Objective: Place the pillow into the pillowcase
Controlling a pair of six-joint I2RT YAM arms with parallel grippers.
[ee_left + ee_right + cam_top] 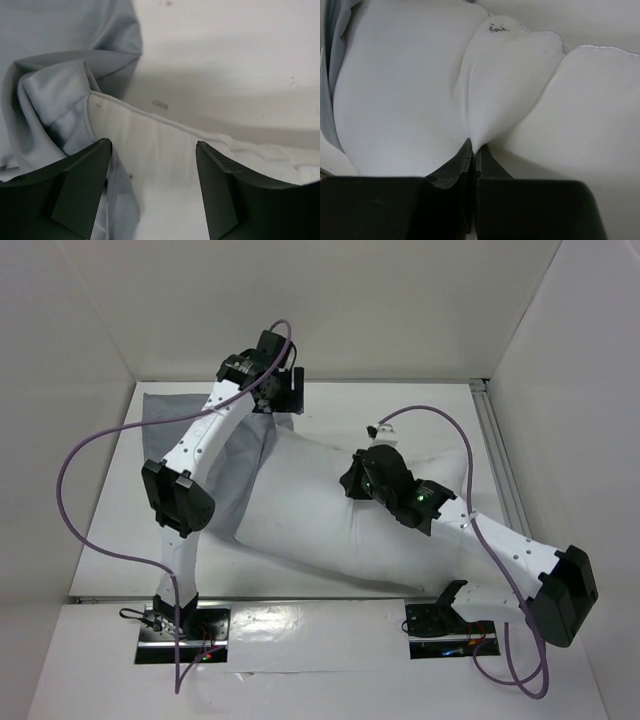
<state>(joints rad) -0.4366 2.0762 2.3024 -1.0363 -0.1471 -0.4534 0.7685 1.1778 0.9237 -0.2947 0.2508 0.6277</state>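
Note:
The white pillow lies slantwise across the table, its upper left end inside the mouth of the grey pillowcase. My left gripper is open at the far end of the pillowcase mouth. In the left wrist view the pillow's seamed edge lies between the fingers, and grey cloth lies against the left finger. My right gripper is shut on a pinched fold of the pillow near its top edge.
White walls close in the table on three sides. A metal rail runs along the right edge. Purple cables loop from both arms. The pillowcase's closed end lies flat at the far left.

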